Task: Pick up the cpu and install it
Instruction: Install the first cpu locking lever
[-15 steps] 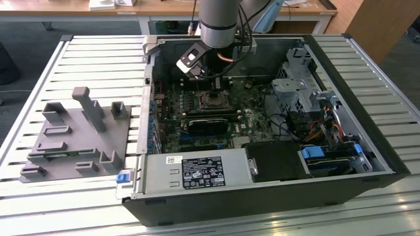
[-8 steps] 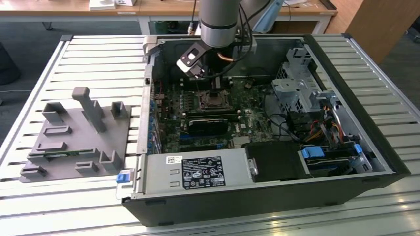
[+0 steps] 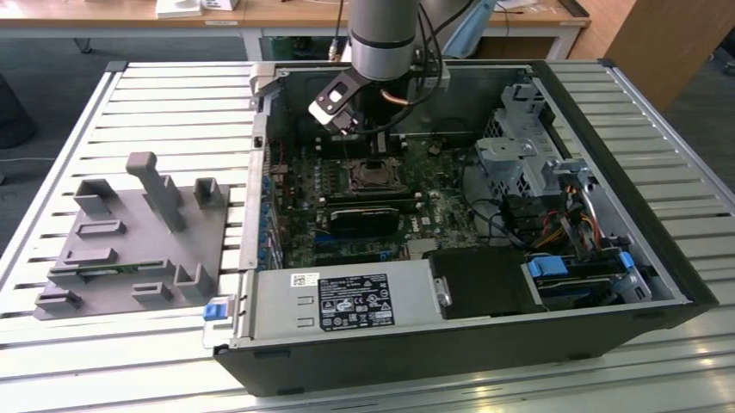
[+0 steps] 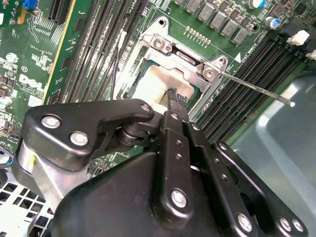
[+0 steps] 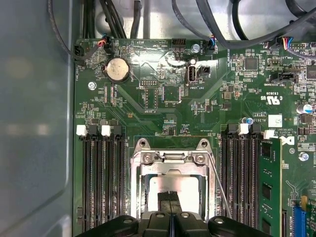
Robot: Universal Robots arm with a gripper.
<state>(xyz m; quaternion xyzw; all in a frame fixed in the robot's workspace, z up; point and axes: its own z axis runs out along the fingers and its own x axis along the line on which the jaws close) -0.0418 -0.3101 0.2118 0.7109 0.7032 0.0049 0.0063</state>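
The cpu (image 5: 174, 188) lay flat inside the motherboard socket (image 5: 173, 165), directly beneath the hand (image 5: 170, 199), its pale metal top showing through the frame's window in both wrist views. By its look it was a light, stiff little plate, smooth on top and likely slippery; its underside contacts and the socket pins would be fragile, so the safe hold would be across two opposite edges, never pressing the face down at a tilt.

The hand's two fingers (image 4: 174, 98) stood pressed close together, with no visible gap between them, their tips down at the chip's top surface or just above it; whether they actually touched it could not be told. Nothing appeared to be clamped between them. The socket's thin metal lever (image 4: 256, 89) stuck out free to one side of the hand rather than latched down, and the memory slots (image 5: 101, 177) ran along both sides of the socket.

In the exterior view the arm (image 3: 385, 39) reached down into the open computer case (image 3: 643, 215), which lay on the slatted bench (image 3: 172, 112); a grey tray (image 3: 126, 237) sat well apart from the hand, outside the case.
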